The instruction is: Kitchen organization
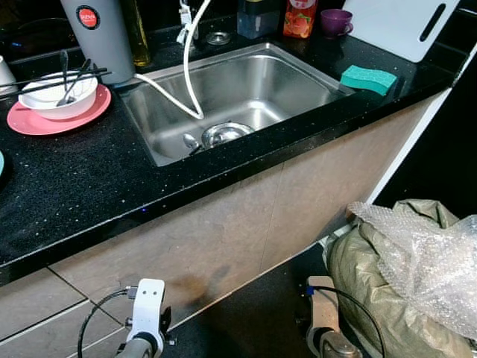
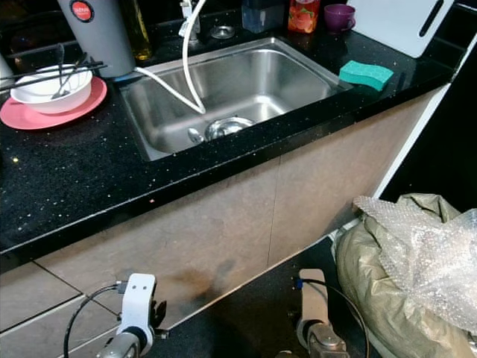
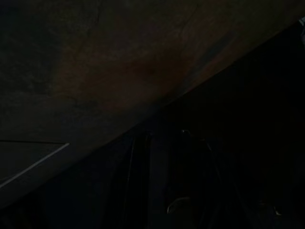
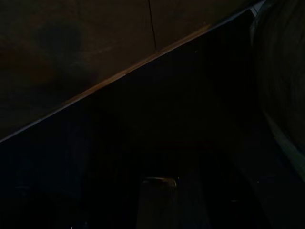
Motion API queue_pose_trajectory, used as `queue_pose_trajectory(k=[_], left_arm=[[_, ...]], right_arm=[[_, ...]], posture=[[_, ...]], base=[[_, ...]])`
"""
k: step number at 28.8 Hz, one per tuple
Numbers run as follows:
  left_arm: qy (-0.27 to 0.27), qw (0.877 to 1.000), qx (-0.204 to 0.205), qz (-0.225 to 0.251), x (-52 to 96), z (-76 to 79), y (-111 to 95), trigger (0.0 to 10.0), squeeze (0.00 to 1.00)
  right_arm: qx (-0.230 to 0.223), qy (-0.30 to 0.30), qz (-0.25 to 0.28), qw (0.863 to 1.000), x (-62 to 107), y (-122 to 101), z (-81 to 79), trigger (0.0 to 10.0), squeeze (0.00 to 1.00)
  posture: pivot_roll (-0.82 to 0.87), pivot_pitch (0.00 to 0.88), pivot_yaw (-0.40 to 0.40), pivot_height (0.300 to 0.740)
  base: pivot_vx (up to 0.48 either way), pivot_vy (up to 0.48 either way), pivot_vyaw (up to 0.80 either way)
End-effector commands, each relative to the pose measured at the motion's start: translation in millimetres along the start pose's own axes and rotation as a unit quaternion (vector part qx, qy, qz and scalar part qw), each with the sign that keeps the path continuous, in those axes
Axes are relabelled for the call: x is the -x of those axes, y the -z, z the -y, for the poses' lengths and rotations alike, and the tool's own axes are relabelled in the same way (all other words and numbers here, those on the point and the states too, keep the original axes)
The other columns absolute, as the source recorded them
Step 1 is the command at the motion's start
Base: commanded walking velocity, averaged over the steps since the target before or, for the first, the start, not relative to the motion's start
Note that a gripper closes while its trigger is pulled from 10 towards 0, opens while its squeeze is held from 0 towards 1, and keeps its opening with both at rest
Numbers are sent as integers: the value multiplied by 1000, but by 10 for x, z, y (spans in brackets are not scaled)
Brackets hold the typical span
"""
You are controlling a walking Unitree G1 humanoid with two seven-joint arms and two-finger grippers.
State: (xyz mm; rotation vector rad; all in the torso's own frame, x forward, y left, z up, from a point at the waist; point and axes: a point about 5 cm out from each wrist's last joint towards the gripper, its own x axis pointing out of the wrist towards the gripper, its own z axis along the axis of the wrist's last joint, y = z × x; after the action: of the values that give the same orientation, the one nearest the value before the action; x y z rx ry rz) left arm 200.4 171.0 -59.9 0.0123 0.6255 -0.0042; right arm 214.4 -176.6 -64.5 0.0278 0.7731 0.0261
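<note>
Dishes for the kitchen tidy-up sit at the left of the speckled black stone surface (image 1: 82,179): a white bowl (image 1: 58,97) rests on a round pink plate (image 1: 59,115), with a dark spoon (image 1: 65,74) standing in the bowl and black chopsticks (image 1: 45,80) laid across its rim. Just behind them stands a tall grey canister with a red round label (image 1: 100,33). A stainless steel sink (image 1: 231,93) is set into the middle of the surface, a white hose (image 1: 186,74) looping down into it beside the round metal drain strainer (image 1: 226,133). A green sponge (image 1: 369,79) lies on the surface just right of the sink. Behind it are a purple cup (image 1: 335,22), a red carton (image 1: 299,19) and a white cutting board (image 1: 402,26). On the dark floor at the right is an olive sack topped with bubble wrap (image 1: 410,261). Both arms hang idle low before the beige cabinet front (image 1: 223,231); whether the left hand and right hand are apart or together, I cannot tell, as both wrist views are very dark.
</note>
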Motion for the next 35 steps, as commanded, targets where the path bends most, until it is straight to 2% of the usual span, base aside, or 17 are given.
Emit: queue_pose_trajectory(k=[1,7,11,18,22,24,26,35], left_arm=[[-3,1000,2,-17,26,-24,78,10000,0],[-5,1000,3,-17,37,-31,92,10000,0],[-6,1000,3,-18,39,-33,96,10000,0],[-4,1000,3,-17,27,-24,80,10000,0],[-4,1000,3,-17,28,-23,82,10000,0],[-4,1000,3,-18,34,-16,93,10000,0],[-4,1000,4,-18,35,-14,96,10000,0],[-2,1000,2,-17,26,-4,82,10000,0]], right_arm=[[3,-7,-13,1000,2,42,-31,10000,0],[2,-8,-12,1000,5,47,-24,10000,0],[17,-31,-2,999,9,40,-69,10000,0],[10,-39,-5,999,15,59,-79,10000,0],[34,-51,-2,998,19,62,-98,10000,0],[68,-53,-5,996,20,67,-102,10000,0],[81,-58,-4,995,24,73,-110,10000,0],[111,-75,-2,991,35,97,-148,10000,0]], posture=[[11,116,9,740],[14,117,3,740],[13,116,4,740],[10,116,4,740],[9,116,4,740],[10,118,5,740],[10,118,5,740],[9,116,8,740]], base=[[0,0,0],[0,0,0],[0,0,0],[0,0,0],[0,0,0],[0,0,0],[0,0,0],[0,0,0]])
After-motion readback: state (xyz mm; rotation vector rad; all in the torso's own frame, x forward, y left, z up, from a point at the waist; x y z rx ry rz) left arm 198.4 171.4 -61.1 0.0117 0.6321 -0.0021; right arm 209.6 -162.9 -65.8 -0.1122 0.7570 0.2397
